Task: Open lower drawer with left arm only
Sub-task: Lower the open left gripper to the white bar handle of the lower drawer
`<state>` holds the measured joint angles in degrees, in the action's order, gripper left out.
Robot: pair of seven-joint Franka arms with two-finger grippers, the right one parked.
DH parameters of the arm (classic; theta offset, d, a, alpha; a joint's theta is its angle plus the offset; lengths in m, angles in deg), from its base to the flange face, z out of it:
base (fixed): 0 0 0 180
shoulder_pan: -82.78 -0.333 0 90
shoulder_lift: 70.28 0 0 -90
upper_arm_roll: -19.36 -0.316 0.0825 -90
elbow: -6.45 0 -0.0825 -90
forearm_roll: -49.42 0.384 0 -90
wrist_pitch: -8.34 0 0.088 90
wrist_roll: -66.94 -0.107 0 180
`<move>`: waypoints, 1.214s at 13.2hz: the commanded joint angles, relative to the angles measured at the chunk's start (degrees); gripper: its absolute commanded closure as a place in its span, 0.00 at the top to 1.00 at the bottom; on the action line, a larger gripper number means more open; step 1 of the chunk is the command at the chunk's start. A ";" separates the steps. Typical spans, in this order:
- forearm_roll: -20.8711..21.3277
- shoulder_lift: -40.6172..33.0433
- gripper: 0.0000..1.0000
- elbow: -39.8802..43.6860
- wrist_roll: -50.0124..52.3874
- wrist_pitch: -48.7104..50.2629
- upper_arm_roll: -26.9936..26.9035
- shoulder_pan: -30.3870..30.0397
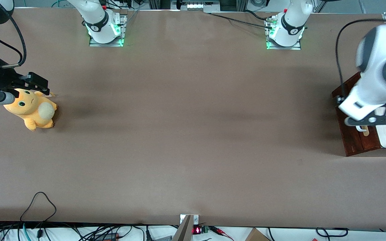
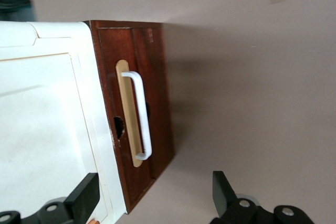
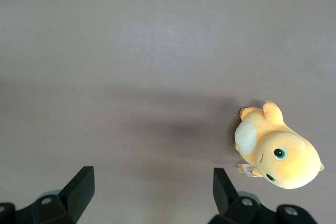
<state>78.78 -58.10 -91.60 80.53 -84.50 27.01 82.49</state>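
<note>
Hovering above the drawer, the pincer is spread wide, holding nothing. Grab the hard white handle; the wood looks heavy.

Tool above lower drawer, fingers spread, at working arm's end

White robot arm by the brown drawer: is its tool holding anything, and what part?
Nothing is held. The tool is open, hovering above the lower drawer, not touching its white handle.
</note>
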 commanded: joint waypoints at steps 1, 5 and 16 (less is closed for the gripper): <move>11.38 2.40 0.93 -5.91 10.18 -1.91 1.75 -0.41; 28.25 7.41 0.93 -16.89 30.31 -1.91 3.95 -0.33; 56.06 14.98 0.92 -28.25 51.35 0.28 3.43 -0.68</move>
<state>131.59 -42.20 -118.32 131.07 -85.36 30.53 82.28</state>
